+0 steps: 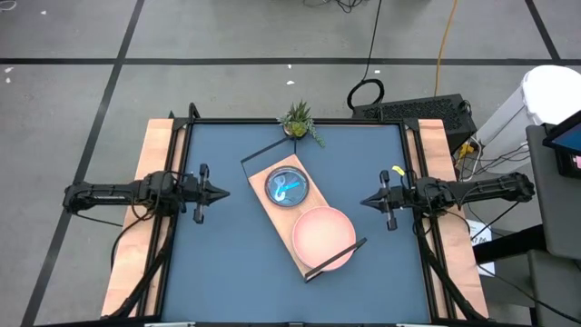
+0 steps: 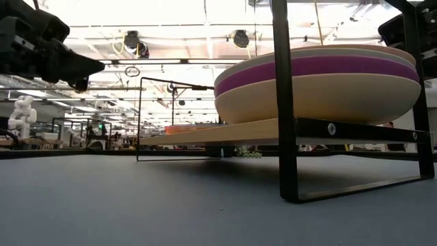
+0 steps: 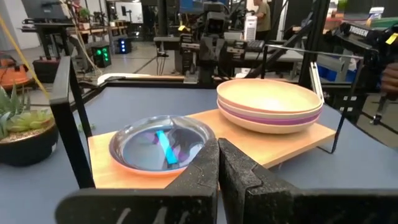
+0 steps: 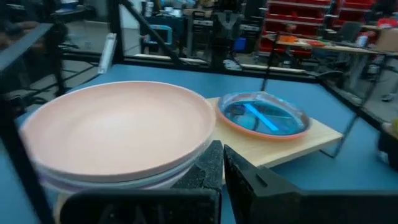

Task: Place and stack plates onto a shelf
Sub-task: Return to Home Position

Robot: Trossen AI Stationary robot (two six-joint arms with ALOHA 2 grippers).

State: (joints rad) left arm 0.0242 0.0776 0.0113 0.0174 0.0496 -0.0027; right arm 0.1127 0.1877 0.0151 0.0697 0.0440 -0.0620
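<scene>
The shelf [image 1: 277,211], a light wooden board in a thin black wire frame, lies slantwise in the middle of the blue table. On its near end rests a stack of large plates [image 1: 323,236], salmon pink on top, with purple and cream layers [image 2: 317,75] showing from the side. On its far end sits a stack of small translucent plates [image 1: 287,187], bluish on top with an orange rim [image 4: 264,118]. My left gripper [image 1: 225,193] is shut at the table's left side, level, pointing at the shelf. My right gripper [image 1: 365,202] is shut at the right side, likewise pointing inward.
A small potted succulent [image 1: 298,120] stands at the table's far edge, just behind the shelf. Wooden side boards [image 1: 156,145] flank the blue top. Bare blue surface lies near both grippers and along the near edge [image 1: 272,295].
</scene>
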